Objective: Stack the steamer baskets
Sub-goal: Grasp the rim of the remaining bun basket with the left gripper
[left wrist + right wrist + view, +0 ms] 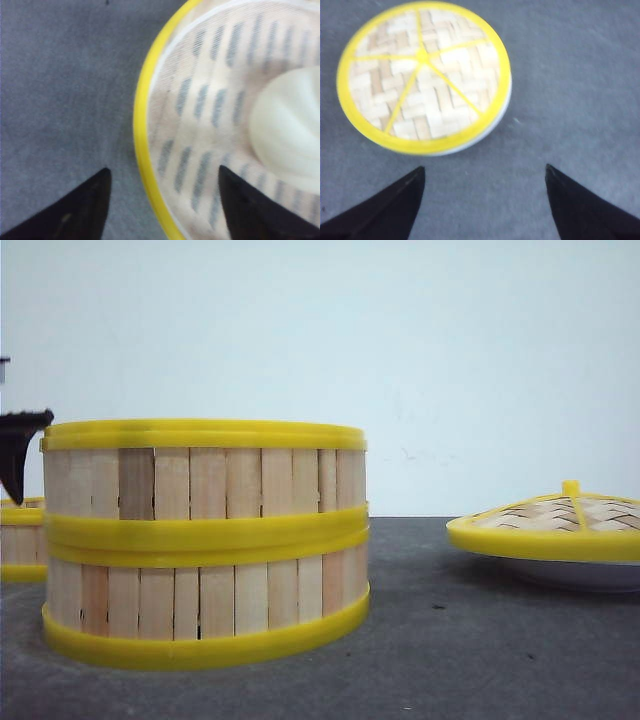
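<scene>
Three cameras: one low at table level, two looking down.
We share the woven lid [555, 518] [422, 75] between front and right wrist views.

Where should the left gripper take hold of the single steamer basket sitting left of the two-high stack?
By the wall, from above: one finger inside, one outside the yellow rim. The left gripper already straddles the single basket that way, jaws open. It is too wide to span whole, and a white bun fills the middle.
</scene>
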### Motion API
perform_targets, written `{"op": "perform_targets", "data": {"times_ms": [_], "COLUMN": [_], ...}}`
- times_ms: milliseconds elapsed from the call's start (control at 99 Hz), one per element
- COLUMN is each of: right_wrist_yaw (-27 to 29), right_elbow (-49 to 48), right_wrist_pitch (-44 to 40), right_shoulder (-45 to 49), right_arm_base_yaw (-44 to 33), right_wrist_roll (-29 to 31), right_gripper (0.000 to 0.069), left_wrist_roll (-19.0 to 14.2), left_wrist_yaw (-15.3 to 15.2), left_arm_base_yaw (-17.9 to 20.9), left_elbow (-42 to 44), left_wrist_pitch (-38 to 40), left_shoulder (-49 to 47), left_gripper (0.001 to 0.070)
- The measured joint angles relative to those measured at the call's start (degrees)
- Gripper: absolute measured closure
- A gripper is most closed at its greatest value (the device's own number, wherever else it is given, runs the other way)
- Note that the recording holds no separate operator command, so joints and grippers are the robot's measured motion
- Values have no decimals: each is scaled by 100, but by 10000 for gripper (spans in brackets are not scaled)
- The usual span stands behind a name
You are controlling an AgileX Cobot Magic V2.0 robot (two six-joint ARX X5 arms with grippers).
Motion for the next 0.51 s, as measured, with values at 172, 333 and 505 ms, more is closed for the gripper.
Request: {"op": "perform_targets", "data": {"times_ms": [172,333,505], "right_wrist_yaw": [2,0,0], "right_elbow": [-42,-42,-42], "right_wrist_pitch": [-280,-474,-824], "right_shoulder": [-450,-743,-927], "right_arm_base_yaw": [-111,-111,-111], "right_wrist_roll": [13,55,138], "right_gripper": [220,220,220], "left_wrist_roll": [0,-70,-61], "left_wrist_yaw": [0,0,28], "left_arm_base_yaw": [52,94,136], "left_elbow": [0,20,31], "left_wrist_pitch": [179,435,466], "left_shoulder": [240,345,369], "left_gripper": [456,664,688]}}
